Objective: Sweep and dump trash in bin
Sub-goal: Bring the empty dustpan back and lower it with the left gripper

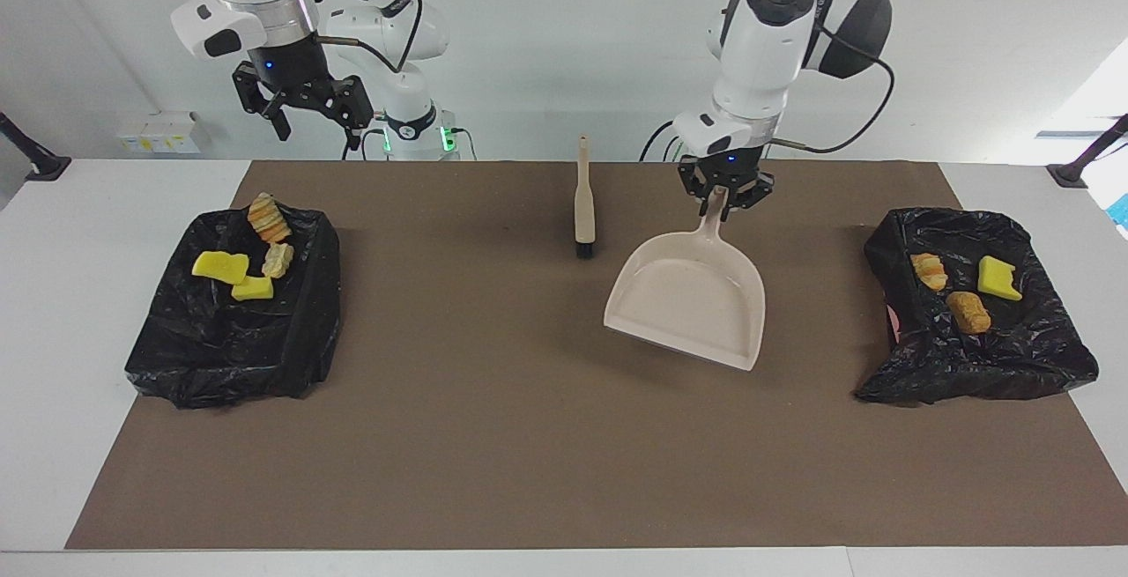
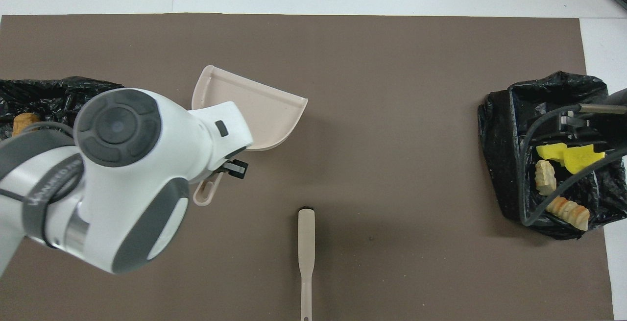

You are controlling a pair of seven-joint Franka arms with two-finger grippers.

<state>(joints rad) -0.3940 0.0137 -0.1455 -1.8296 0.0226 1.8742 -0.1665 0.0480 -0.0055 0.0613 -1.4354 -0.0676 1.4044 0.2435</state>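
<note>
We pinch the dustpan [image 1: 689, 299] handle with our left gripper [image 1: 728, 194] beside the brush [image 1: 583, 207]; trash [image 1: 962, 288] already binned, so next we set it down.

No readable text or label on anything in either view, except the lettering on the left arm's grey band

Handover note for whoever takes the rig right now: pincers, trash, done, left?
Left pincer: shut on the dustpan handle; the pan looks empty.
Right pincer: open, waiting in the air above the bin at the right arm's end.
Trash: four scraps in that bin, three scraps in the bin at the left arm's end. None visible on the mat.
Brush lies on the mat beside the dustpan.
Done: sweeping and dumping, apparently.
Left: probably release the dustpan.
</note>
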